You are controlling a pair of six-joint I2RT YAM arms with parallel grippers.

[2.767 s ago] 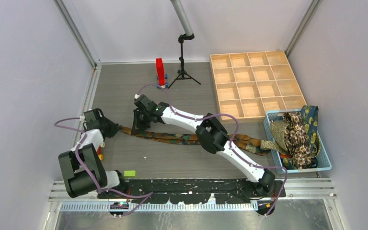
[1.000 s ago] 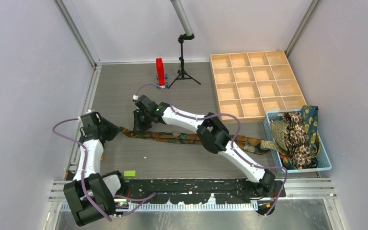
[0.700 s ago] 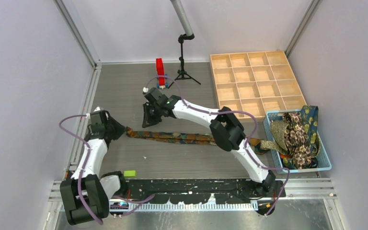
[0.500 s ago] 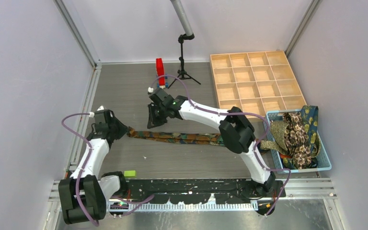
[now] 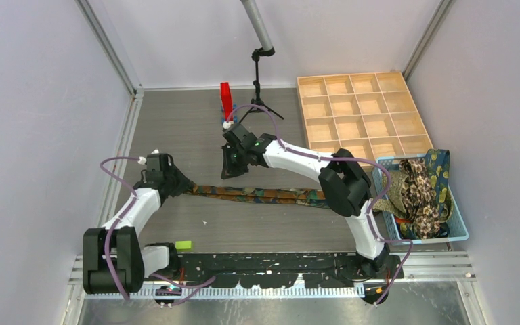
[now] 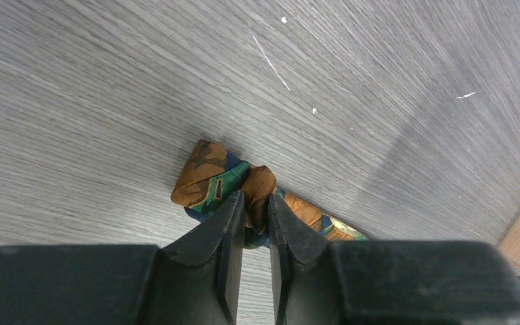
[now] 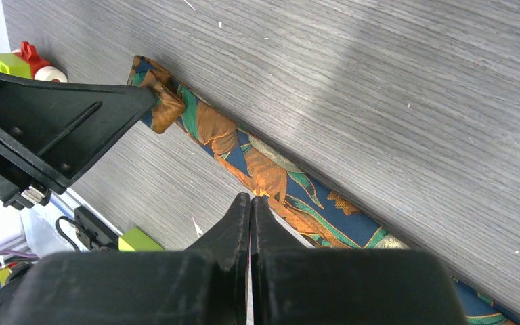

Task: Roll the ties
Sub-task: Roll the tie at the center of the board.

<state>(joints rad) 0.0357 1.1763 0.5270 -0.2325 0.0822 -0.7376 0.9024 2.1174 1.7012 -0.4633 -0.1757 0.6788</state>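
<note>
Long orange-teal-navy patterned fabric tie [image 5: 264, 194] lies flat across the mid grey worktop [image 5: 176, 128], left to right. Left jaws narrow, pinching its folded left end. Right jaws shut, empty, above the strip. Roll well: keep fold square, turns tight, strip pressed flat ahead. Light blue plastic basket [image 5: 447, 237], right, holds heaped patterned ties [image 5: 420, 193]. Far-right wooden grid tray [image 5: 352, 126] shows nothing inside.
</note>
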